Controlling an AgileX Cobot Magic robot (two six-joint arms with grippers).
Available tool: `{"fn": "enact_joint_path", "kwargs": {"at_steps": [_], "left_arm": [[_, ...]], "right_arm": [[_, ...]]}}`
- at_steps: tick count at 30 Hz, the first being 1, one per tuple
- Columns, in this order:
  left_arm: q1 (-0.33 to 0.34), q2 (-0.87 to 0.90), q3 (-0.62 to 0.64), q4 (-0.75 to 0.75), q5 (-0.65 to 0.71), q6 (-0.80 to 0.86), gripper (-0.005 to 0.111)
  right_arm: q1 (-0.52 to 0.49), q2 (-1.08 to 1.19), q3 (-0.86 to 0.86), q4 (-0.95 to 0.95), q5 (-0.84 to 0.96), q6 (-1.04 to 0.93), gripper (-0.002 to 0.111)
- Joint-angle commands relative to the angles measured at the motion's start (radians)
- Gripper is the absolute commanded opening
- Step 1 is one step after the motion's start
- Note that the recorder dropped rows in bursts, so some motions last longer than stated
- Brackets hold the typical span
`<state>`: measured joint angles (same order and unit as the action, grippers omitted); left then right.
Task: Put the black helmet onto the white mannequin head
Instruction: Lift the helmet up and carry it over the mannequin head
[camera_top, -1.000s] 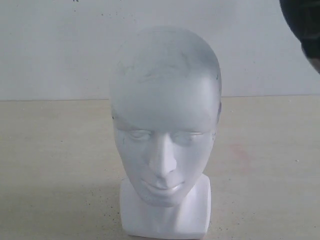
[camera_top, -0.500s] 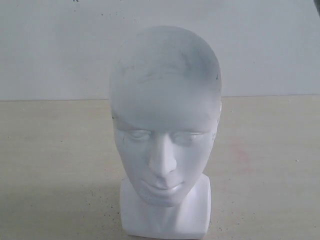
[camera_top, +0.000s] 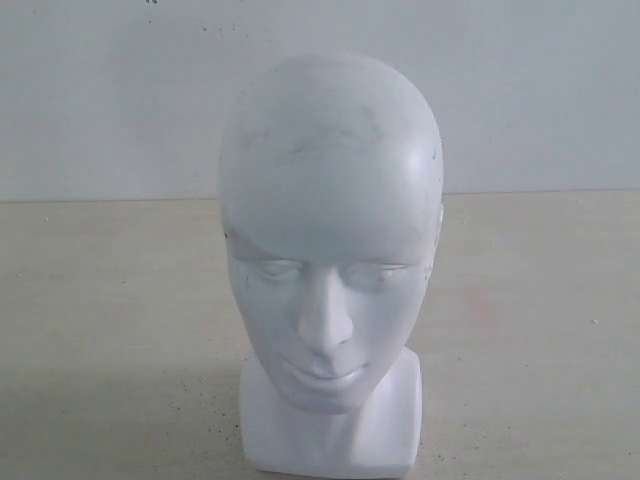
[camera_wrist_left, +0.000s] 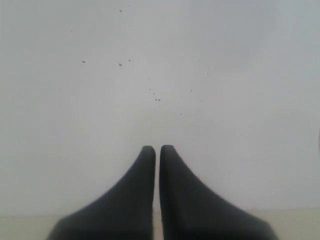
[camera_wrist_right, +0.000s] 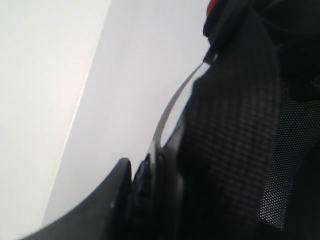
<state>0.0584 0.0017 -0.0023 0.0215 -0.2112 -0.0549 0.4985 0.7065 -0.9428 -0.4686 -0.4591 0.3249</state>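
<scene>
The white mannequin head (camera_top: 330, 230) stands upright on its blocky base in the middle of the exterior view, facing the camera, with its crown bare. Neither gripper appears in that view, nor does the black helmet. In the right wrist view the black helmet (camera_wrist_right: 235, 140) fills the right part of the frame at close range: woven padding, mesh lining, the thin visor edge and a bit of red at the top. My right gripper (camera_wrist_right: 150, 167) is shut on the helmet's rim; one finger (camera_wrist_right: 120, 175) shows outside it and the other is hidden. My left gripper (camera_wrist_left: 158, 150) is shut and holds nothing.
A beige tabletop (camera_top: 110, 300) spreads around the mannequin's base, with a plain white wall (camera_top: 100, 100) behind it. The left wrist view shows only that wall (camera_wrist_left: 160, 75) and a thin strip of table.
The dark helmet edge that showed in the exterior view's top right corner one second ago has gone out of frame. The shadow on the mannequin's crown has faded. The head has not moved.
</scene>
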Motion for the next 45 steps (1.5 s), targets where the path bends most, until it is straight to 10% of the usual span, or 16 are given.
{"fn": "enact_joint_path", "kwargs": {"at_steps": [1,6,18,33,45], "left_arm": [[-0.005,-0.002,0.002,0.001,-0.003,-0.045,0.004],[-0.005,-0.002,0.002,0.001,0.002,-0.073,0.004],[-0.005,-0.002,-0.162,0.001,0.093,-0.093,0.004],[-0.005,0.021,-0.274,-0.005,0.192,-0.097,0.004],[-0.005,0.196,-0.435,-0.005,0.112,-0.111,0.004]], "right_arm": [[0.0,-0.041,0.125,0.217,-0.413,-0.073,0.0],[0.0,-0.044,0.328,0.46,-0.762,0.015,0.0],[0.0,0.175,0.326,0.461,-0.762,0.614,0.0],[0.008,0.222,0.126,0.223,-0.762,0.855,0.0],[0.501,0.228,0.132,0.204,-0.762,0.286,0.0]]}}
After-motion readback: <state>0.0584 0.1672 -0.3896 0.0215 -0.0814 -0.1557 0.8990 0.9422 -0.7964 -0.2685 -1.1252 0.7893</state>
